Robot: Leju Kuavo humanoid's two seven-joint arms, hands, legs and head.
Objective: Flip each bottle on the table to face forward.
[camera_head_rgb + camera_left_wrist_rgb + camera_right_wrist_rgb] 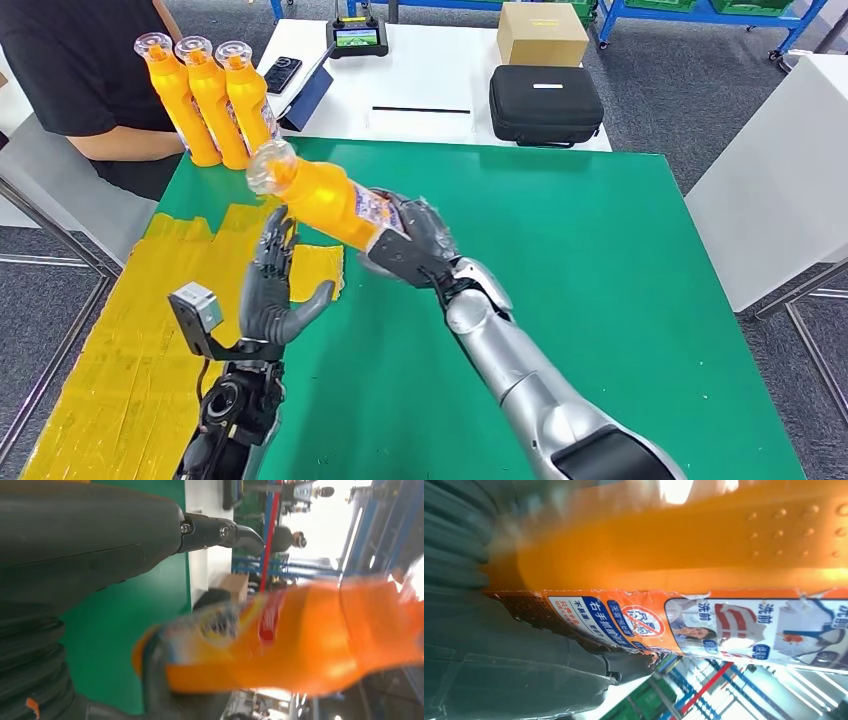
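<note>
Head view looks down; both wrist views closely share the bottle [330,197].

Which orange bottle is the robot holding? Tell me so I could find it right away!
Look at the big green table. Near its far left corner three orange bottles stand upright in a row. Just in front of them, the held bottle is up in the air, gripped at its base by the right hand; it is the only one tipped sideways, its clear cap pointing toward the row.
</note>
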